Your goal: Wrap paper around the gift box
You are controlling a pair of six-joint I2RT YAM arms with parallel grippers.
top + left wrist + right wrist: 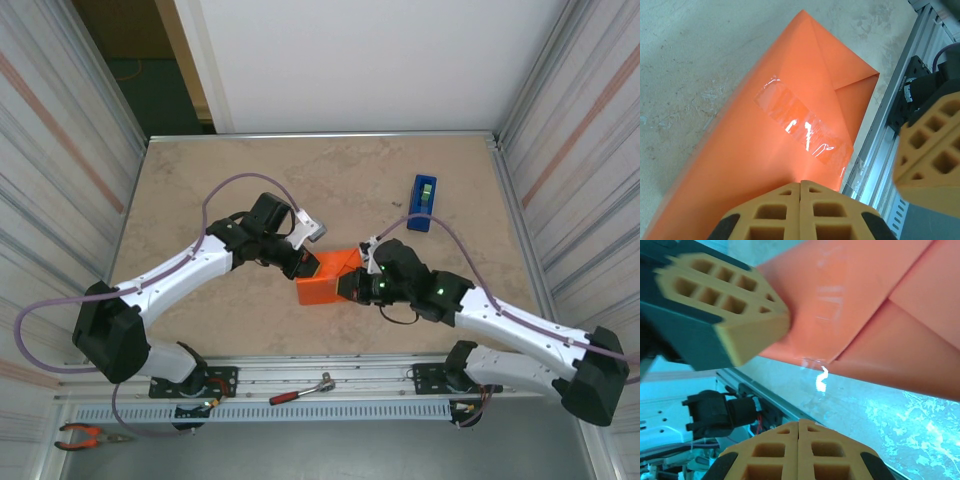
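Observation:
The gift box (pixel 322 288) lies at the table's middle, covered in the orange paper (pixel 755 150), whose folded triangular flap (pixel 910 345) faces my right wrist camera. A strip of clear tape (pixel 802 125) runs across the paper's seam. My left gripper (pixel 304 266) is shut, its tips (pixel 801 183) resting over the paper at the box's left end. Shut and holding nothing, my right gripper (pixel 349 287) is raised by the box's right side. In the right wrist view its tips (pixel 799 421) hover over bare table just short of the paper.
A blue tape dispenser (pixel 423 202) stands at the back right. A red-handled ratchet (pixel 300 390) lies on the metal rail (pixel 330 372) along the near edge, and pliers (pixel 90 435) lie at the bottom left. Corrugated walls close both sides.

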